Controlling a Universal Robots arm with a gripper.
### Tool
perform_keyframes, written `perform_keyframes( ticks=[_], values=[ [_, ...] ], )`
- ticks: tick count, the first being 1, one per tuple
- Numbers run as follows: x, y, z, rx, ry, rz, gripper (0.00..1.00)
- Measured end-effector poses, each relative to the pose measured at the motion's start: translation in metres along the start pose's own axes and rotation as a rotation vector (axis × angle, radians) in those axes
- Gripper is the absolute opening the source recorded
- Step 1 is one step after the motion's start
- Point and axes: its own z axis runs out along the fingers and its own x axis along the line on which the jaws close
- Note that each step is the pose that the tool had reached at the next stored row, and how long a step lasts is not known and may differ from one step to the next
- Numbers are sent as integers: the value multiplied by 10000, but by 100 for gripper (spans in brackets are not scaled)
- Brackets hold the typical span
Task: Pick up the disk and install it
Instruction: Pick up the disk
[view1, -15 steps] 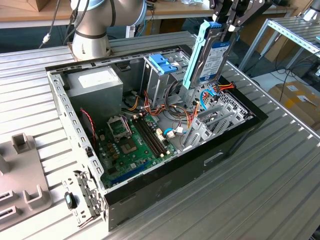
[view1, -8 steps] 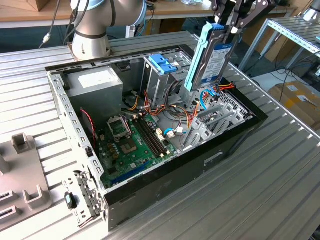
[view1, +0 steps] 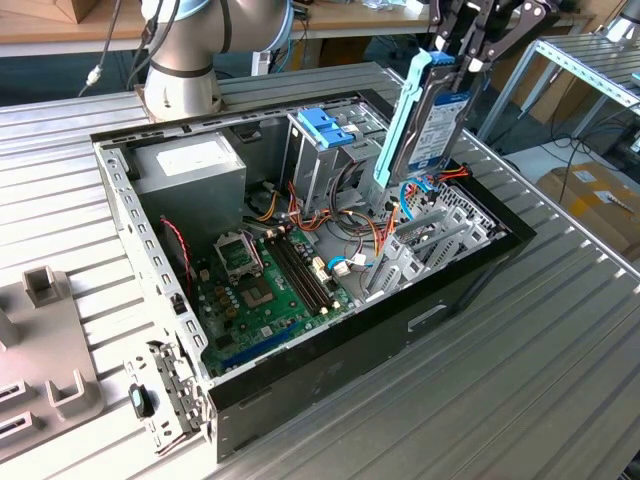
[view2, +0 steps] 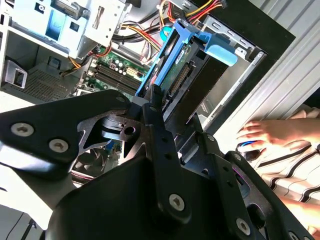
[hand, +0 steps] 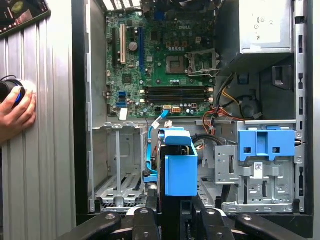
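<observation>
The disk, a flat metal drive with a white-and-blue label in a light-blue rail frame, hangs upright and slightly tilted above the right end of the open computer case. My gripper is shut on its upper end. In the second wrist view the disk's blue frame runs out from between my black fingers toward the case. In the first wrist view the disk is seen end-on, over the case floor between the empty grey drive cage and a second cage.
A small blue bracket tops the second cage. The grey power supply box fills the case's far corner, beside the green motherboard and loose cables. A person's hand rests on the ribbed table beside the case.
</observation>
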Motion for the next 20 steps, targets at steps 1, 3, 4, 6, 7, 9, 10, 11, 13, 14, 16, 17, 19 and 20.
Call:
perform_keyframes(
  ticks=[1,3,4,6,7,9,10,11,13,14,16,17,19,20],
  values=[
    [11,0,1,0,0,0,35],
    [31,-1,2,0,0,0,35],
    [50,-2,2,0,2,0,35],
    [82,-4,4,0,1,0,35],
    [103,-5,5,0,1,0,35],
    [132,-6,7,0,2,0,35],
    [160,-8,8,0,1,0,35],
    [174,-9,9,0,2,0,35],
    [224,-11,11,0,3,0,35],
    [242,-12,13,0,3,0,35],
    [290,-14,15,1,5,0,35],
    [318,-15,15,0,8,1,35],
    [367,-18,18,0,10,0,35],
    [377,-19,19,0,10,0,35]
  ],
)
